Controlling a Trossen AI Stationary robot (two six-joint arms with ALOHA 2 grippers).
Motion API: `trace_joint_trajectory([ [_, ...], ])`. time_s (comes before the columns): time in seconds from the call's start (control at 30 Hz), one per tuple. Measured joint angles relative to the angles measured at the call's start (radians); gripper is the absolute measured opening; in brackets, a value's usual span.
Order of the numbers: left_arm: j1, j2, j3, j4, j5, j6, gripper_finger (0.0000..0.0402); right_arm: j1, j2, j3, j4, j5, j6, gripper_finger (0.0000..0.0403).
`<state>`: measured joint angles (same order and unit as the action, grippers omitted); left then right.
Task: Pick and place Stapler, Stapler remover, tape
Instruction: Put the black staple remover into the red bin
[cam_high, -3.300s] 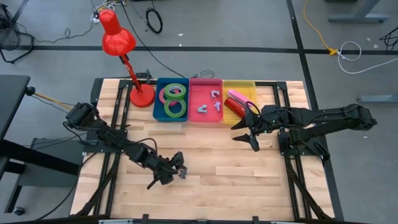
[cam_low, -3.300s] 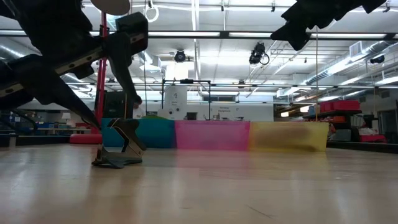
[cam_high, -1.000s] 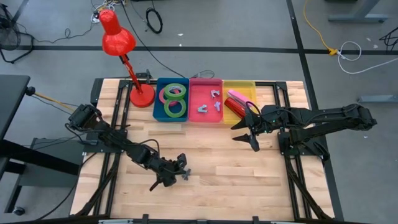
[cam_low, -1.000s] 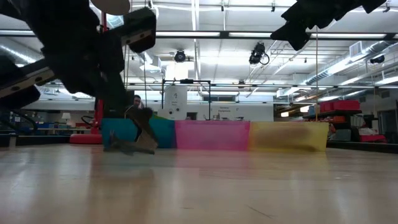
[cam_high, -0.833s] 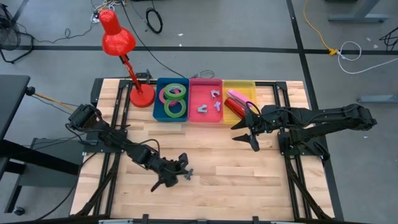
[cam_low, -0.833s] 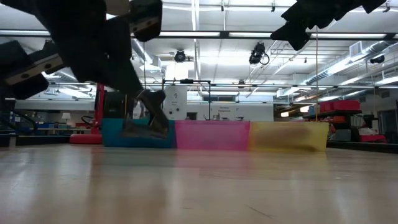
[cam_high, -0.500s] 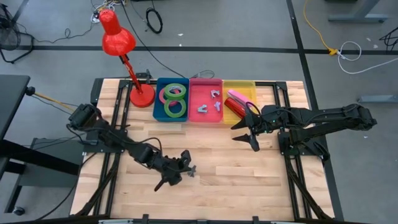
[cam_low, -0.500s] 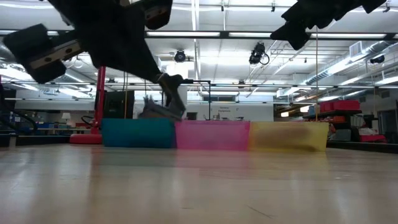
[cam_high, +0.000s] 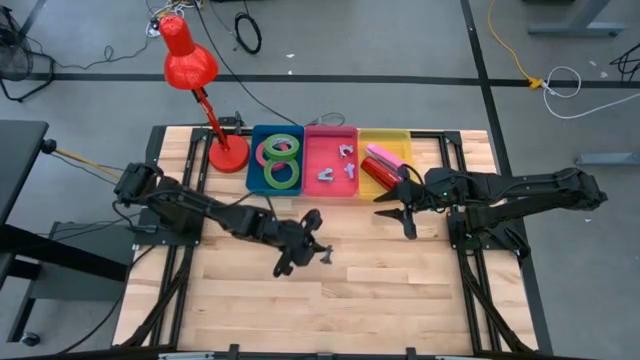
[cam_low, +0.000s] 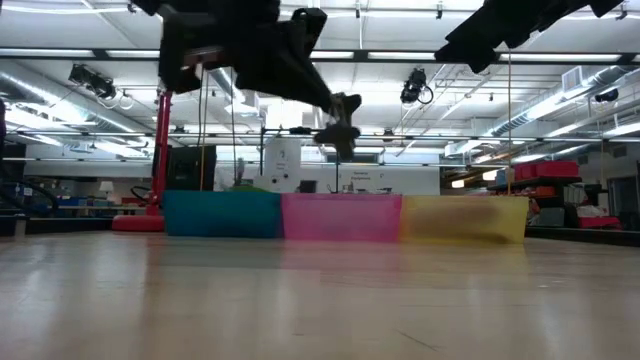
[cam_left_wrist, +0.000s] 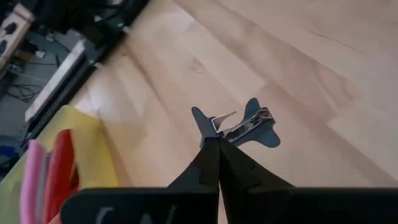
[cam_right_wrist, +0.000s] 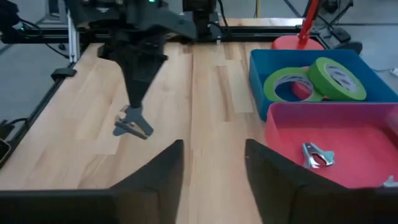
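My left gripper (cam_high: 314, 247) hangs over the middle of the table, shut on a grey-blue stapler remover (cam_high: 325, 252), which also shows in the left wrist view (cam_left_wrist: 239, 127) and the low view (cam_low: 340, 125). My right gripper (cam_high: 398, 218) stands open and empty in front of the yellow bin (cam_high: 400, 140). A red and pink stapler (cam_high: 378, 162) lies in that bin. Other stapler removers (cam_high: 335, 170) lie in the pink bin (cam_high: 331, 130). Two green tape rolls (cam_high: 283, 175) and a red one (cam_high: 270, 153) lie in the blue bin (cam_high: 256, 165). My left gripper pinches the stapler remover between its two fingertips (cam_left_wrist: 214, 149), at the edge of its body between the two wings (cam_left_wrist: 219, 134). The fingers slant down from the table's left. The remover hangs at their tips, lifted well clear of the table.
The three bins stand in a row at the table's far edge. A red desk lamp (cam_high: 190, 62) stands on its base (cam_high: 228, 155) left of the blue bin. Bare wood lies in front of the bins (cam_high: 400, 290).
My left gripper has risen and gone toward the table's right and far edges, toward the bins, and has closed. The stapler remover has gone with it and hangs higher above the table. My right gripper's fingers have drawn a little closer together.
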<state>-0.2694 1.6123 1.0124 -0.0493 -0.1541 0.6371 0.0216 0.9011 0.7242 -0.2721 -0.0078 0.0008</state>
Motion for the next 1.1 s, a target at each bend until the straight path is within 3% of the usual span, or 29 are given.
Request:
trace_joint_trajectory([
  [0.43, 0.159, 0.0, 0.063, -0.001, 0.048, -0.001, 0.0, 0.0, -0.148, 0.0, -0.104, -0.008, -0.013, 0.001],
  [1.1, 0.459, 0.0, 0.063, 0.001, 0.175, -0.025, 0.0, 0.0, -0.268, 0.0, -0.21, -0.008, -0.012, 0.0001],
])
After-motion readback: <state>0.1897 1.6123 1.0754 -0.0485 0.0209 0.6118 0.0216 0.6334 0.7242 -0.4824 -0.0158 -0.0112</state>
